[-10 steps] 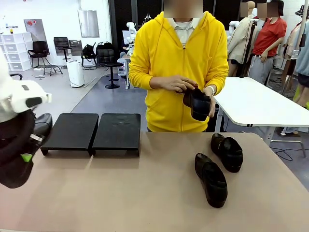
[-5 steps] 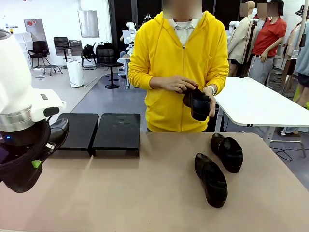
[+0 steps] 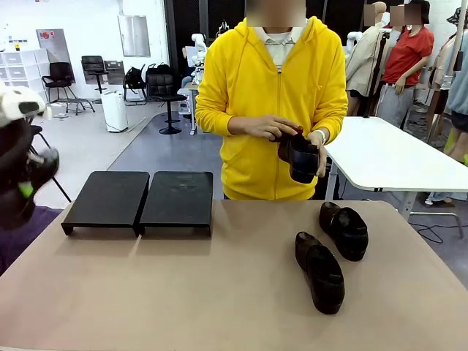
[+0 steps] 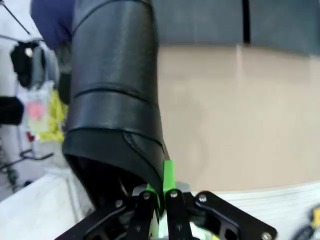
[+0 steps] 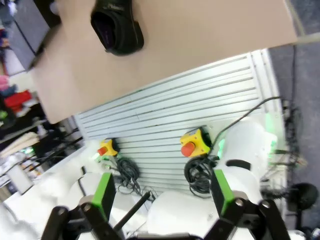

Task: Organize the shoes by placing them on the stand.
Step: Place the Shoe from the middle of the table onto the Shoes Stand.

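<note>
Front view: left gripper (image 3: 25, 189) hangs off the table's (image 3: 219, 300) left edge, pressed together on a held shoe (image 3: 42, 164). Left wrist view shows the pads pinching the shoe's opening rim, toe pointing away from the fingers. Step, as I read it: carrying the first shoe to the stand (image 3: 139, 197), which sits just right of this gripper and lower, with no shoe on it. The next move calls for swinging right, lowering over the nearer panel, levelling the sole, then releasing. Right gripper (image 5: 162, 195) spread wide, holding nothing. Near shoe (image 3: 319, 272) and far shoe (image 3: 344, 230) lie well to the right; person's hands (image 3: 274, 130) hold a fourth shoe (image 3: 301, 157). Tan matte tabletop; open workshop beyond, white table (image 3: 387, 153), office chairs (image 3: 157, 91).
</note>
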Controlling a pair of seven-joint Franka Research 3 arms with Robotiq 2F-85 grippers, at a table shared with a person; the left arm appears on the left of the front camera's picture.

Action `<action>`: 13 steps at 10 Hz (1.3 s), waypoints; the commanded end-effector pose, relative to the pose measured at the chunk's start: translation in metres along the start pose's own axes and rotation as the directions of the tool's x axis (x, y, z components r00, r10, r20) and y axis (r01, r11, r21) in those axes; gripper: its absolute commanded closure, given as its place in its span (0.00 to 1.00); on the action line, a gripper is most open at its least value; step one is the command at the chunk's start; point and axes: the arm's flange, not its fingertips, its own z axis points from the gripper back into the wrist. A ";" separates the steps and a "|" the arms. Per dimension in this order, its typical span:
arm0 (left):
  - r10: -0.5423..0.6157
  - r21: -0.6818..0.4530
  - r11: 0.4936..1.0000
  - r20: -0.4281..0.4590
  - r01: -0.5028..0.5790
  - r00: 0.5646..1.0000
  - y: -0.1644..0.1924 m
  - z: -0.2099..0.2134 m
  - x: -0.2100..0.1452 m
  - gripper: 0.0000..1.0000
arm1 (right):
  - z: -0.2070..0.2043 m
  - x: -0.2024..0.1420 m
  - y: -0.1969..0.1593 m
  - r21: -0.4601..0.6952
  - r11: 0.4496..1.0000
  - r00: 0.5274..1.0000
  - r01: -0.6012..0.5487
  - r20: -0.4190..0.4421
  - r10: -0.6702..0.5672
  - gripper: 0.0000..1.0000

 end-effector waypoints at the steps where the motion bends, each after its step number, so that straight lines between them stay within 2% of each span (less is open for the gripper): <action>1: -0.020 -0.026 0.999 0.109 0.023 0.994 -0.012 -0.031 0.060 1.00 | 0.004 0.000 0.000 -0.006 1.000 1.000 0.002 -0.002 -0.002 0.00; 2: -0.052 -0.072 0.995 0.170 0.066 0.984 -0.005 -0.054 0.080 1.00 | 0.004 0.000 0.000 -0.006 1.000 1.000 0.002 -0.002 -0.002 0.00; 3: -0.056 -0.061 0.996 0.197 0.069 0.979 -0.007 -0.072 0.090 1.00 | 0.004 0.000 0.000 -0.006 1.000 1.000 0.002 -0.002 -0.002 0.00; 6: -0.105 -0.054 0.992 0.189 0.117 0.976 -0.019 -0.120 0.105 1.00 | 0.004 0.000 0.000 -0.006 1.000 1.000 0.002 -0.002 -0.002 0.00; 9: -0.115 0.003 0.993 0.193 0.116 0.974 -0.032 -0.143 0.109 1.00 | 0.004 0.000 0.000 -0.006 1.000 1.000 0.002 -0.002 -0.002 0.00; 13: -0.091 -0.006 0.996 0.170 0.094 0.981 -0.032 -0.164 0.116 1.00 | 0.004 0.000 0.000 -0.006 1.000 1.000 0.002 -0.002 -0.002 0.00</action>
